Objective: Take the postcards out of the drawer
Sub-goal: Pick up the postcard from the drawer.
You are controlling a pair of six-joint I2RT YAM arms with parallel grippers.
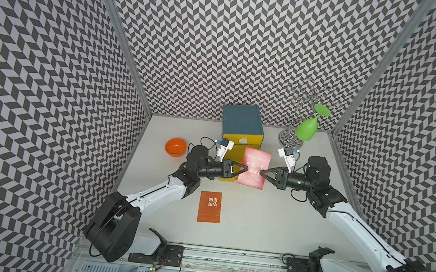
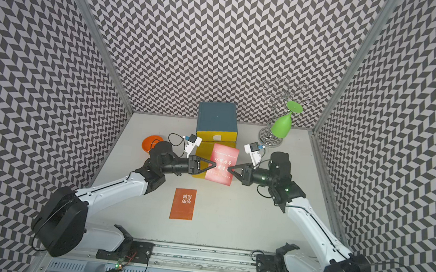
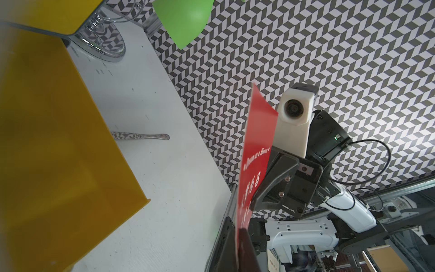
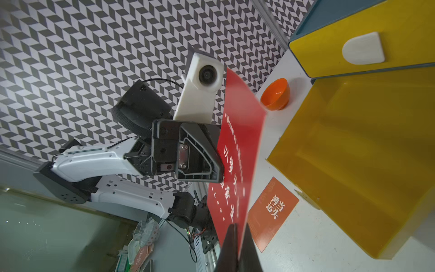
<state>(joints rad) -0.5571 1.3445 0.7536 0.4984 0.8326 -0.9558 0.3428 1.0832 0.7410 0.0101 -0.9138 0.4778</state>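
Observation:
A red postcard (image 1: 254,171) (image 2: 221,167) hangs in the air over the pulled-out yellow drawer (image 1: 233,153) (image 4: 353,153). My left gripper (image 1: 246,170) (image 3: 239,237) is shut on its left edge. My right gripper (image 1: 261,173) (image 4: 237,235) is shut on its right edge. In both wrist views the card (image 3: 256,153) (image 4: 240,141) runs edge-on between the jaws. An orange postcard (image 1: 209,207) (image 2: 183,204) (image 4: 273,212) with white characters lies flat on the table in front of the drawer. The part of the drawer's inside that shows holds nothing.
The teal cabinet (image 1: 242,120) stands at the back, its upper yellow drawer with a white pull (image 1: 243,140) shut. An orange bowl (image 1: 175,146) sits to its left. On the right, a green glass (image 1: 307,128) hangs from a chrome rack (image 1: 289,140). A spoon (image 3: 141,136) lies beside the drawer.

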